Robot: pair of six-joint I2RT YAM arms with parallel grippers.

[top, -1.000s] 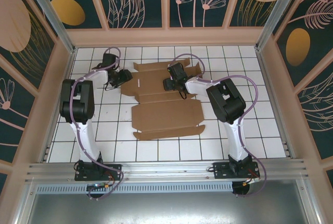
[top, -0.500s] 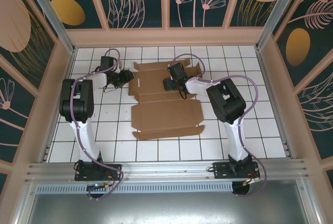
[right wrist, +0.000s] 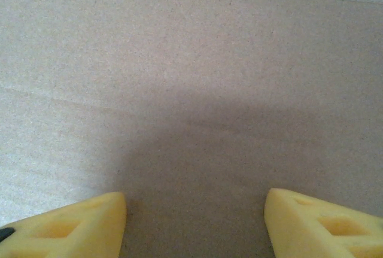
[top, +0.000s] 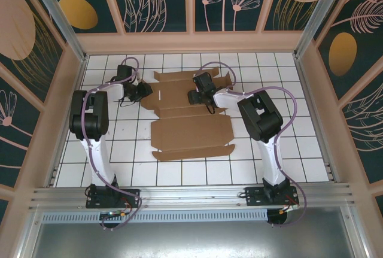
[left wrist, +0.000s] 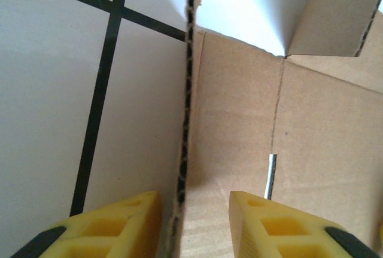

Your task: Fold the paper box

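left gripper (left wrist: 194, 203) narrow, straddling upright flap (left wrist: 184, 90) of the paper box (top: 190, 131), not clamped | right gripper (right wrist: 194, 199) wide, over flat panel (right wrist: 191, 60)

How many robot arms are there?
2. The left arm stands beside the left edge of the cardboard sheet. The right arm reaches over the sheet's far part from the right. None seems to be hidden.
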